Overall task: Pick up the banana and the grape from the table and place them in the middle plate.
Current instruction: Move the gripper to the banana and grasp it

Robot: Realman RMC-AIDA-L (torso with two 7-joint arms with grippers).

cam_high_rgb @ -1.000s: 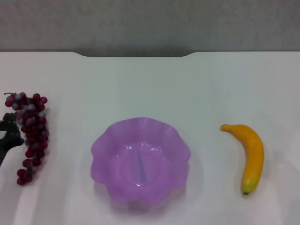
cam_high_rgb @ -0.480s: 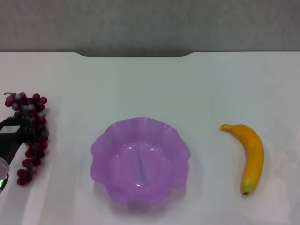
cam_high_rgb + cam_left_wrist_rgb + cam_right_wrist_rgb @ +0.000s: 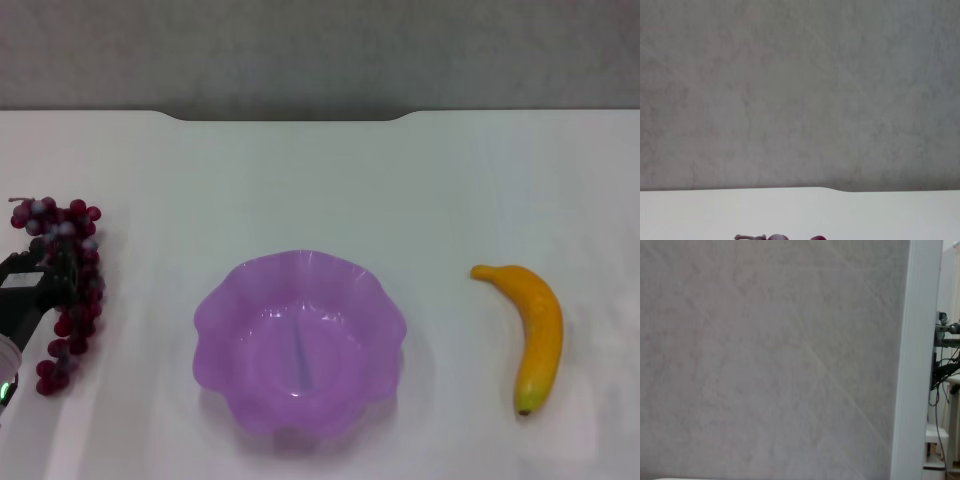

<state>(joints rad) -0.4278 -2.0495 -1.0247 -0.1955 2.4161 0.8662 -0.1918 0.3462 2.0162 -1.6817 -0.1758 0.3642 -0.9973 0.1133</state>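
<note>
Lying at the table's (image 3: pixel 300 180) left side, the grape (image 3: pixel 68 285) is a long bunch of dark red and purple berries, some frosted grey, with a thin stem at its far end. The left gripper (image 3: pixel 30 290) sits against the bunch's outer side, largely cut off by the frame edge; whether its jaws are parted or holding anything cannot be told. The purple scalloped middle plate (image 3: pixel 215 310) stands centrally, the yellow-orange banana (image 3: pixel 538 330) well to its right
</note>
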